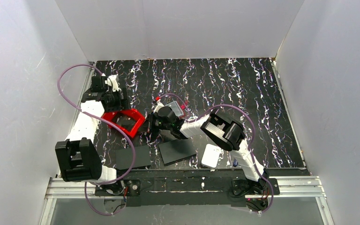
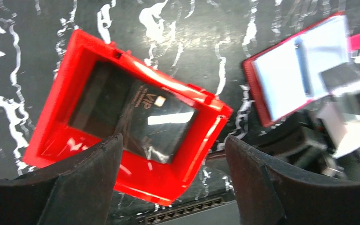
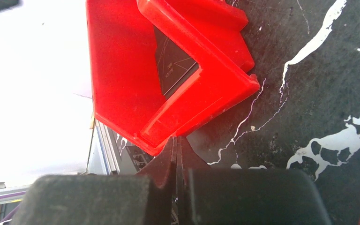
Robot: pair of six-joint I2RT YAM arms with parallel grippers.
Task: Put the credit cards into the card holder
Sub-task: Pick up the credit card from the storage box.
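Observation:
The card holder (image 2: 258,93) lies open by the right arm's wrist, dark red at its rim, with a red strap. Pale blue-grey sleeves show on its open face; in the top view they are a small pale patch (image 1: 177,110). My left gripper (image 2: 173,143) is open and empty, hovering over the red bin's near corner (image 1: 114,100). My right gripper (image 3: 176,140) is shut, its tips at the outer corner of the bin, also in the top view (image 1: 151,131). Nothing shows between its fingers.
A bright red open-topped bin (image 1: 133,115) holds a glossy dark card (image 2: 154,112). Two black flat sheets (image 1: 133,157) (image 1: 178,151) and a white rounded-square pad (image 1: 212,155) lie near the front edge. White walls enclose the dark marbled table.

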